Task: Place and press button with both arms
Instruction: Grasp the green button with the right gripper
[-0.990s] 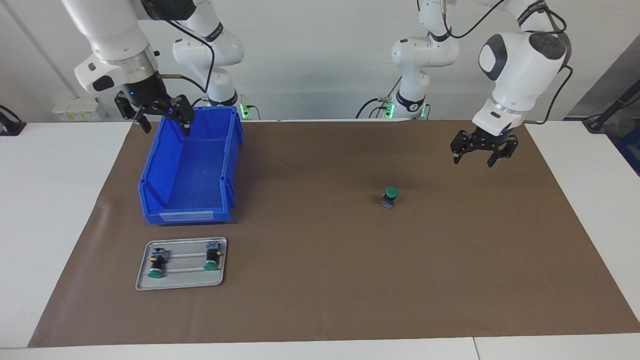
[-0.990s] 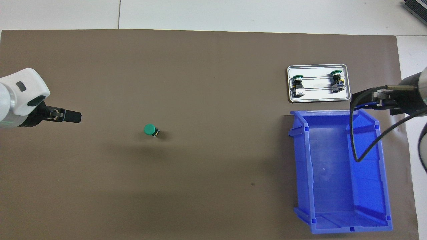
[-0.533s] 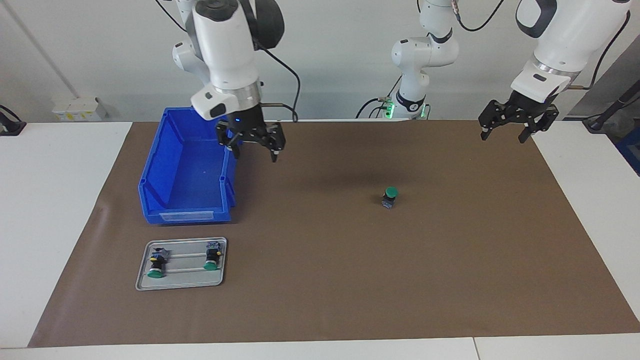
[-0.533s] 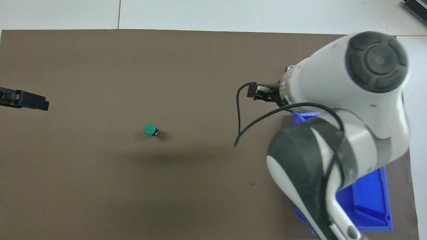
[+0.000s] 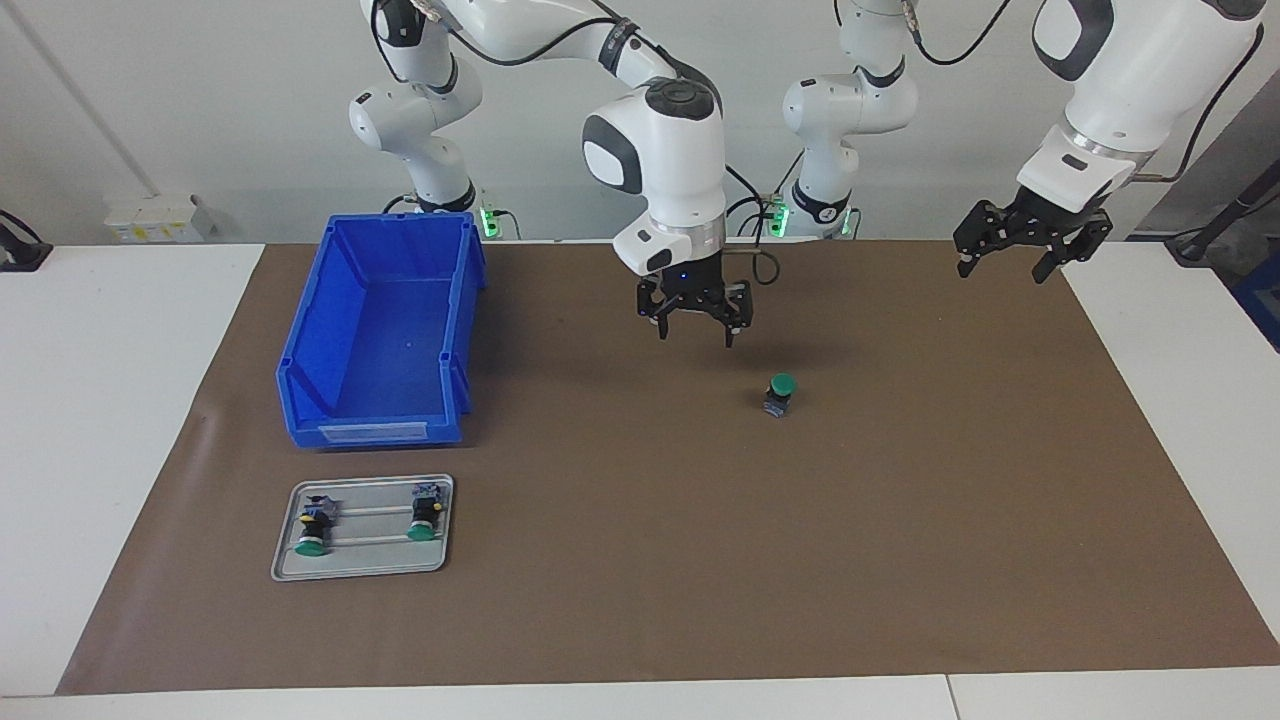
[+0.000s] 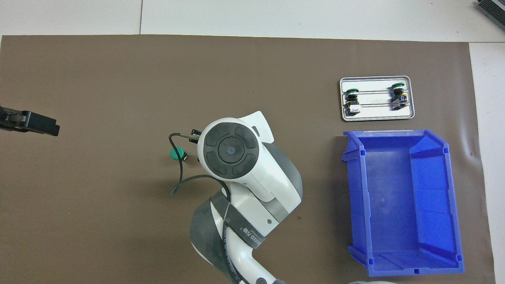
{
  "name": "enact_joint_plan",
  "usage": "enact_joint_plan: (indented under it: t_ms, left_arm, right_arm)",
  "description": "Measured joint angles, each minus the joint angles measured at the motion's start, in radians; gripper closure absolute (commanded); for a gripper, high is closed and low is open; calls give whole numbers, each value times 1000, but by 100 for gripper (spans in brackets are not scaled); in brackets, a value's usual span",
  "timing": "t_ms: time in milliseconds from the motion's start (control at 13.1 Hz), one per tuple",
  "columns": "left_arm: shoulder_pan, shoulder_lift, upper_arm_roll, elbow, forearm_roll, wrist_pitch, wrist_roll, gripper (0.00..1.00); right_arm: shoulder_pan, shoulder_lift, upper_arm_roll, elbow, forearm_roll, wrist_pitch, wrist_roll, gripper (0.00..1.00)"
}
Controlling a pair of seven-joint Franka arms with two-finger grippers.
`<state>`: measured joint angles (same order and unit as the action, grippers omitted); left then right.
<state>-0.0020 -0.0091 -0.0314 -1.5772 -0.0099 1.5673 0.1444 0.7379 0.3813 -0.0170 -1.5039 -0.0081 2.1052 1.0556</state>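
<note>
The button (image 5: 781, 393) (image 6: 177, 153) stands upright on the brown mat, green cap up, with nothing touching it. My right gripper (image 5: 696, 333) hangs open and empty over the mat, just to the right arm's side of the button. From above, the right arm's wrist (image 6: 229, 152) hides that gripper and reaches up to the button. My left gripper (image 5: 1002, 270) (image 6: 29, 123) is raised over the mat's edge at the left arm's end, open and empty.
A metal tray (image 5: 362, 570) (image 6: 376, 117) toward the right arm's end carries two more green buttons (image 5: 312, 530) (image 5: 424, 515) lying on their sides. A blue bin (image 5: 375, 432) (image 6: 357, 197) stands beside it, nearer to the robots.
My right gripper has swung from over the blue bin across the mat to just beside the button. The left gripper rose and drew back toward its end of the table, then held still.
</note>
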Motion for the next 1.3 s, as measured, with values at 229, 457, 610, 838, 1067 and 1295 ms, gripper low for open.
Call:
enact_joint_plan:
  t_ms: [229,457,610,838,1067,1295]
  left_arm:
    - [0,23,0,62,0,-42,0,0]
    - [0,29,0,79,0,-47,0,0]
    - [0,32,0,79,0,-51,0,0]
    - [1,32,1,78,0,-61,-1,0]
    - [11,29,1,78,-15,-60,-11,0]
    - [20,27,1,78,-26,-59,-20,0]
  right_arm:
    - [60,75,-1,30,-64,66,38,0]
    - [95,225,-3,149,-95,141,43,0]
    - [103,295,-3,182,-108,214,43,0]
    - [108,328,-3,196,-151,257,40,0]
    - [109,329,-3,193,-152,256,13,0]
    - [111,337,1,185,-152,259,-13,3]
